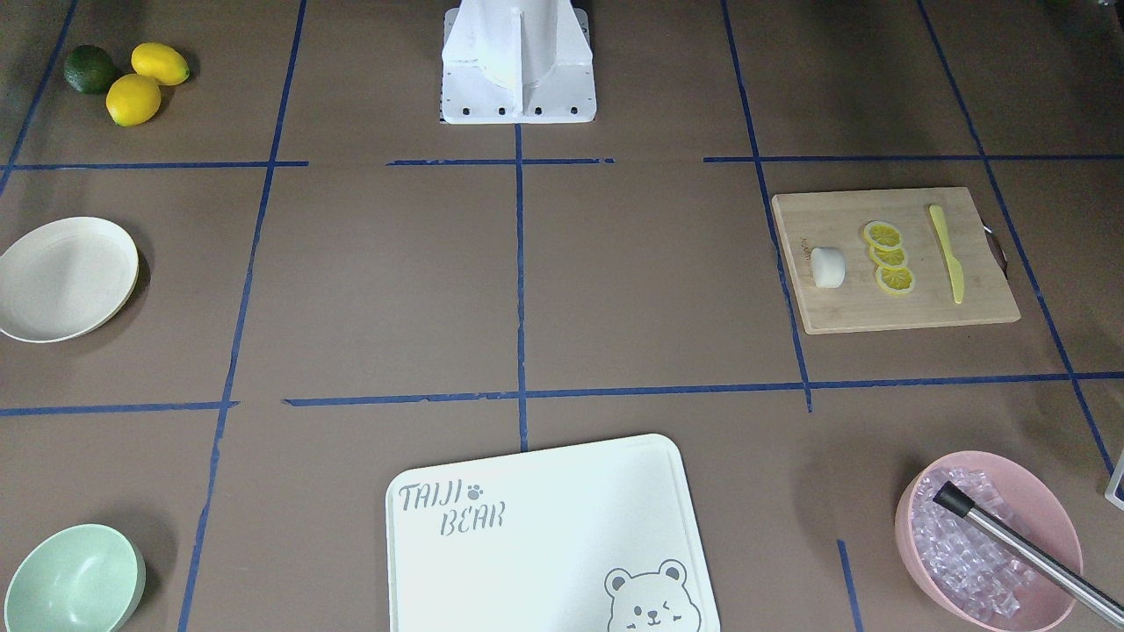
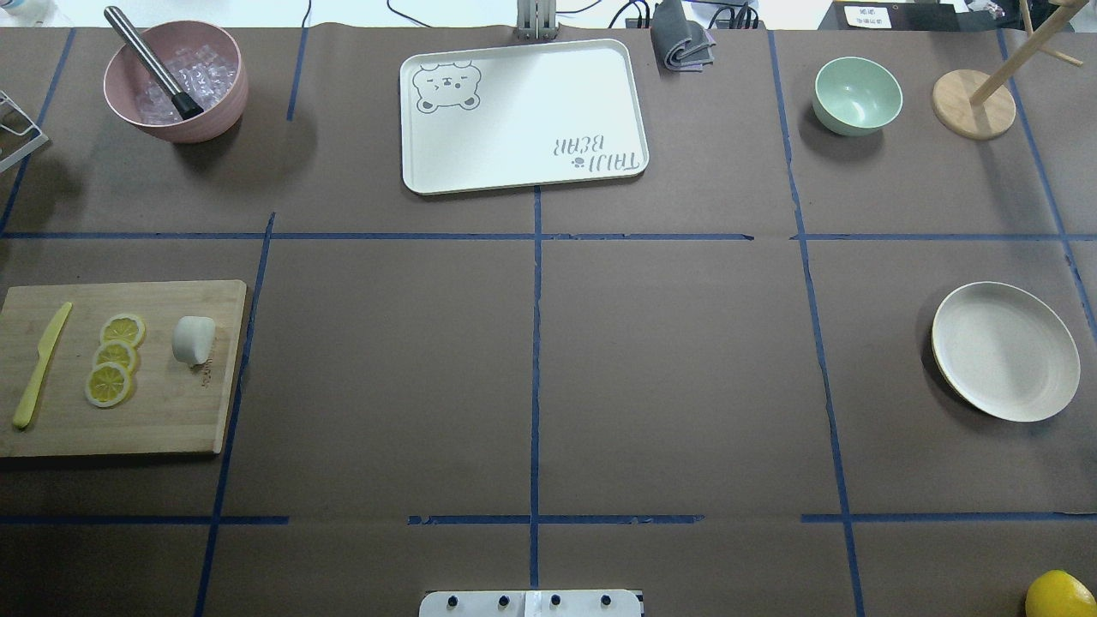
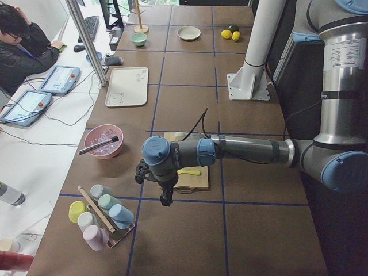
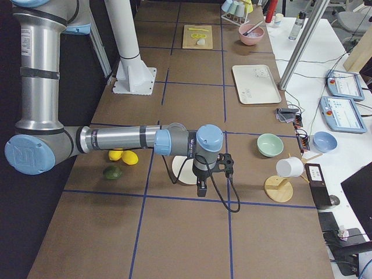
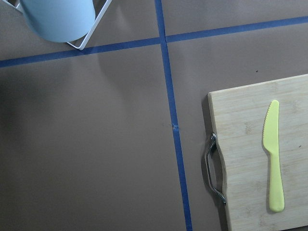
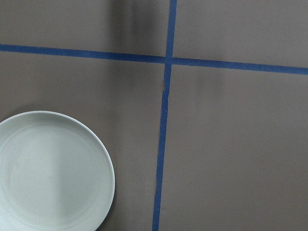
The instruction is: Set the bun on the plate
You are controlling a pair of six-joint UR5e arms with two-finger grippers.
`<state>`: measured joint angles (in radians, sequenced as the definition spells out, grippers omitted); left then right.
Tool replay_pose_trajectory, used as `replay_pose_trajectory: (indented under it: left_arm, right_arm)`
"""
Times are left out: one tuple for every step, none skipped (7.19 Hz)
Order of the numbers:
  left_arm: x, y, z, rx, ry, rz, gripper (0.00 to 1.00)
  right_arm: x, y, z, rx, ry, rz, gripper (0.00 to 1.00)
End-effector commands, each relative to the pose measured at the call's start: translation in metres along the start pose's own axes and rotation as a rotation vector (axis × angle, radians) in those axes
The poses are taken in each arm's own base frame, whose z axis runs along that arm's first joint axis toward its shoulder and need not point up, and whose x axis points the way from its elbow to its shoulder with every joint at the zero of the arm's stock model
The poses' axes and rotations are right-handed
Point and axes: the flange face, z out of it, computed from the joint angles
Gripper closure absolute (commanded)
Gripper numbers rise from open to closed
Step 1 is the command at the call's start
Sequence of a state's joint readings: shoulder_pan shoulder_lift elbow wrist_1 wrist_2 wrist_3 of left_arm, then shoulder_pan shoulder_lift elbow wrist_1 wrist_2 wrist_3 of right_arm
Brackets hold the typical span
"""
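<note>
The small white bun (image 2: 194, 339) (image 1: 827, 267) lies on a wooden cutting board (image 2: 171, 424) at the table's left, beside three lemon slices (image 2: 115, 358) and a yellow knife (image 2: 38, 367). The cream plate (image 2: 1004, 351) (image 1: 66, 277) (image 6: 48, 173) rests far off at the right, with nothing on it. My left gripper (image 3: 165, 195) hangs over the table just off the board's outer end; only the exterior left view shows it, so I cannot tell its state. My right gripper (image 4: 200, 189) hovers beside the plate (image 4: 181, 170), seen in the exterior right view alone, state unclear.
A pink bowl (image 2: 214, 111) of ice with a metal tool, a bear-printed white tray (image 2: 523, 111), a mint bowl (image 2: 857, 94) and a wooden mug stand (image 2: 974, 104) line the far side. Lemons and a lime (image 1: 132, 79) sit near the robot's right. A cup rack (image 3: 100, 215) stands beyond the board.
</note>
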<state>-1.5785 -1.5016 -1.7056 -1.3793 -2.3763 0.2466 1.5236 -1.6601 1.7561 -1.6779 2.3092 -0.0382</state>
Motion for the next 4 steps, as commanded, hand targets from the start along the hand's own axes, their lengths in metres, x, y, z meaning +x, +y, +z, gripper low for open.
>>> replay_pose_trajectory:
  left_arm:
    - [-0.001, 0.003, 0.001, -0.001, 0.003, -0.002, 0.00]
    - [-0.001, 0.004, 0.002, -0.002, 0.005, -0.003, 0.00]
    - [0.000, 0.004, 0.001, -0.001, 0.005, -0.002, 0.00]
    - [0.000, 0.004, 0.001, -0.001, 0.005, -0.002, 0.00]
  right_arm:
    - [-0.026, -0.008, 0.001, 0.009, -0.006, -0.064, 0.00]
    - [-0.050, -0.013, 0.019, 0.009, -0.016, -0.152, 0.00]
    - [-0.063, -0.013, 0.049, -0.016, -0.052, -0.177, 0.00]
    - [-0.074, -0.010, 0.057, 0.007, -0.070, -0.147, 0.00]
